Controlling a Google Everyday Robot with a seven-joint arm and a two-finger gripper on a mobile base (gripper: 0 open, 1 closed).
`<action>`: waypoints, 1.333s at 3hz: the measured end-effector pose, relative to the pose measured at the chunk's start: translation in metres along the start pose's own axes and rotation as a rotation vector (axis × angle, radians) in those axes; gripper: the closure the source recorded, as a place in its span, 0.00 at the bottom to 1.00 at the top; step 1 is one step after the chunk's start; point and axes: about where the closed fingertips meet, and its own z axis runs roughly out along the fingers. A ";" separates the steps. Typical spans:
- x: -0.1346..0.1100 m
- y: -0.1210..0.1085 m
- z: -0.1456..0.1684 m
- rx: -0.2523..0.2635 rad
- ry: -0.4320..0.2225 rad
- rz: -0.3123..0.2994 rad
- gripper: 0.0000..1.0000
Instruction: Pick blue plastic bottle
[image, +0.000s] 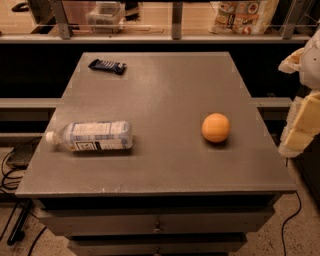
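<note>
The blue plastic bottle (92, 136) lies on its side near the left front of the grey table top (160, 85). It is clear plastic with a pale blue-and-white label and a dark barcode patch, and its white cap points left. My gripper (303, 117) shows as white and pale yellow parts at the right edge of the view. It is beyond the table's right side, far from the bottle, and holds nothing that I can see.
An orange ball (216, 127) rests on the right half of the table. A small dark blue wrapped bar (107, 65) lies at the back left. Drawers (157, 227) sit below the front edge. Cables (12, 170) lie on the floor at left. A shelf with bags (245, 15) runs behind.
</note>
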 end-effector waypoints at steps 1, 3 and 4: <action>-0.001 0.000 -0.001 0.004 -0.006 -0.001 0.00; -0.048 0.008 0.011 -0.048 -0.250 -0.096 0.00; -0.098 0.014 0.021 -0.090 -0.430 -0.156 0.00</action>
